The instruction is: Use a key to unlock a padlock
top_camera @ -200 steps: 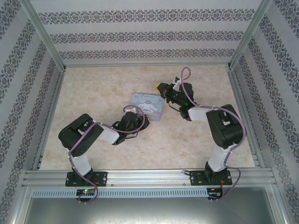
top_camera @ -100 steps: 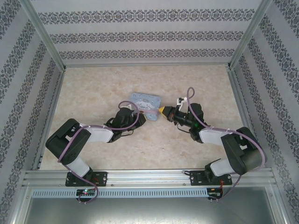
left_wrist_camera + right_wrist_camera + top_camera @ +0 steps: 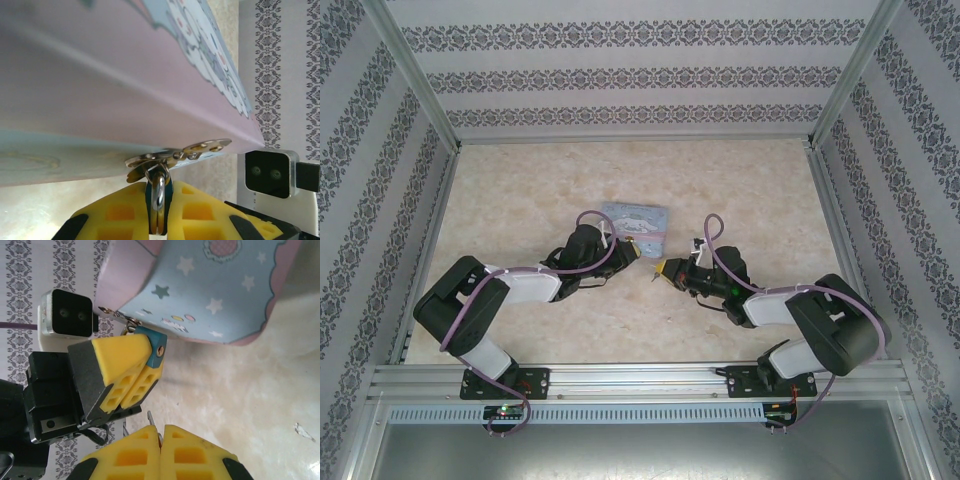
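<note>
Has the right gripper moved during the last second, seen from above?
Yes. The right gripper has come toward the near rail, from the far corner of the tin box to its near side.

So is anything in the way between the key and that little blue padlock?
Nothing visible. The key sticks out of the right pincer, and only open air lies between it and the padlock, which the left pincer pinches.

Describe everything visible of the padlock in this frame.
The padlock is tiny: a teal-blue block body with a small round hole on one face, and a thin silvery metal shackle. The left gripper clamps the body between its yellow fingers. The shackle passes through the metal hasp at the edge of the tin box.
</note>
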